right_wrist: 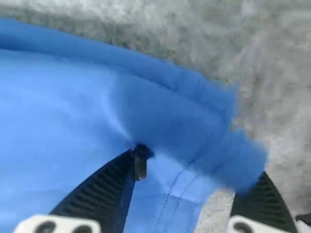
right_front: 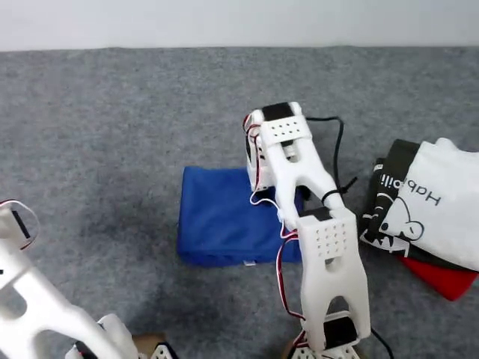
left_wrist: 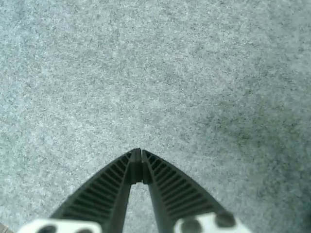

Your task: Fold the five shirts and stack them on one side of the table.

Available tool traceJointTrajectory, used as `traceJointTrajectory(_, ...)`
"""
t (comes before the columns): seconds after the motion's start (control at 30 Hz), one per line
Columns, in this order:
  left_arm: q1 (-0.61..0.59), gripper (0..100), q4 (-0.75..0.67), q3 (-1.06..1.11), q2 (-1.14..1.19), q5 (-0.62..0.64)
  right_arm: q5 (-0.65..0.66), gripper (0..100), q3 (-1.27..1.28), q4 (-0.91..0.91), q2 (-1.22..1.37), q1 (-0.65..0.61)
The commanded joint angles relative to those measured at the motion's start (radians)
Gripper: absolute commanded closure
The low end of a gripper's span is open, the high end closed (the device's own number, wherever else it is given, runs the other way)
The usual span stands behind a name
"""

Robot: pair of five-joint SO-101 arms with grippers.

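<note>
A folded blue shirt (right_front: 217, 221) lies in the middle of the grey carpeted table. My right arm (right_front: 299, 176) stretches from the front edge over the shirt's right side. In the right wrist view my right gripper (right_wrist: 201, 167) is open and low on the blue shirt (right_wrist: 73, 111). One finger (right_wrist: 121, 187) rests on the cloth, the other stands past a raised fold at the shirt's edge. My left gripper (left_wrist: 141, 158) is shut and holds nothing, above bare carpet. The left arm (right_front: 26, 292) sits at the front left corner.
At the right edge is a stack of folded shirts: a white printed one (right_front: 441, 206) on top, a black one (right_front: 389, 202) under it, a red one (right_front: 441, 278) lowest. Grey carpet (right_front: 97, 149) stretches open to the left and back.
</note>
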Motion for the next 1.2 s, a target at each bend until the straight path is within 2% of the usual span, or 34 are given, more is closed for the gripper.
traceJointTrajectory(0.0, 0.002, 100, -0.018, -0.038, -0.02, 0.005, -0.003, 70.5, -0.054, -0.016, 0.019, 0.013)
traceJointTrajectory(0.07, 0.002, 100, -0.018, -0.038, -0.02, 0.005, 0.002, 74.8, -0.055, -0.018, 0.028, 0.013)
traceJointTrajectory(0.2, 0.002, 100, -0.018, -0.038, -0.02, 0.005, 0.101, 99.1, -0.055, -0.018, 0.028, 0.018)
traceJointTrajectory(0.27, 0.002, 100, -0.02, -0.038, -0.02, 0.005, 0.153, 96.1, -0.057, -0.007, 0.028, 0.022)
traceJointTrajectory(0.37, 0.002, 100, -0.034, -0.036, -0.02, 0.005, 0.239, 99.4, -0.089, -0.01, 0.028, 0.042)
traceJointTrajectory(0.5, 0.003, 100, -0.034, -0.036, -0.02, 0.005, 0.376, 98.9, -0.21, -0.018, 0.035, 0.081)
traceJointTrajectory(0.73, 0.003, 100, -0.034, -0.036, -0.02, 0.005, 0.779, 98.9, -0.493, -0.173, 0.104, 0.068)
traceJointTrajectory(0.87, 0.003, 100, -0.034, -0.036, -0.02, 0.005, 0.921, 98.9, -0.578, -0.239, 0.185, 0.016)
traceJointTrajectory(0.97, 0.003, 100, -0.031, -0.036, -0.02, 0.003, 0.93, 98.1, -0.605, -0.223, 0.239, -0.005)
traceJointTrajectory(1.03, 0.003, 100, -0.029, -0.036, -0.02, 0.003, 0.925, 94.1, -0.623, -0.196, 0.251, -0.005)
traceJointTrajectory(1.17, 0.003, 100, -0.028, -0.036, -0.02, 0.003, 0.717, 81.2, -0.703, -0.136, 0.242, 0.016)
